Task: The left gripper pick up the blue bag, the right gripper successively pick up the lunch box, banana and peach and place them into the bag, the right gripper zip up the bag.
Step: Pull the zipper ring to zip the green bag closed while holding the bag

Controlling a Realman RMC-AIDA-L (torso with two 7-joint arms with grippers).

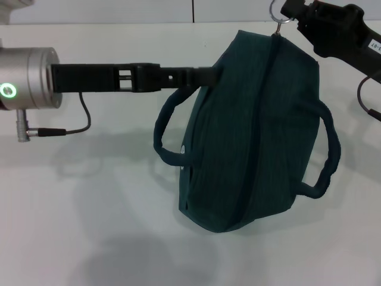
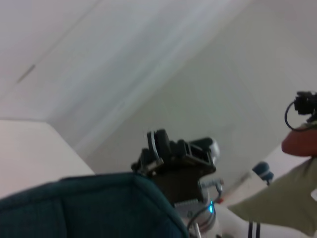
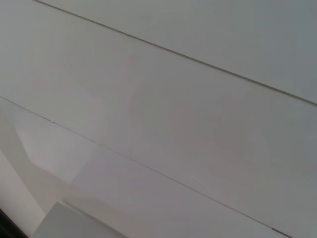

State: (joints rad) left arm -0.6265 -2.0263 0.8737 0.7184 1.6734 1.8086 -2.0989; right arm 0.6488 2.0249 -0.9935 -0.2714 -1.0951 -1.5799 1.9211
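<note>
The blue bag (image 1: 256, 131) hangs above the white table in the head view, its zipper line running closed along the top, with a handle hanging on each side. My left gripper (image 1: 209, 75) reaches in from the left and is part open at the bag's upper left edge. My right gripper (image 1: 296, 13) is at the top right, shut on the ring zipper pull (image 1: 278, 12) at the bag's upper corner. The left wrist view shows the bag's fabric (image 2: 89, 208) and the right gripper (image 2: 173, 158) beyond it. The lunch box, banana and peach are out of view.
The white table (image 1: 89, 226) lies under the bag, with the bag's shadow on it. A cable (image 1: 59, 131) hangs from my left arm. The right wrist view shows only pale wall panels (image 3: 158, 119). A person's arm (image 2: 297, 144) shows at the edge of the left wrist view.
</note>
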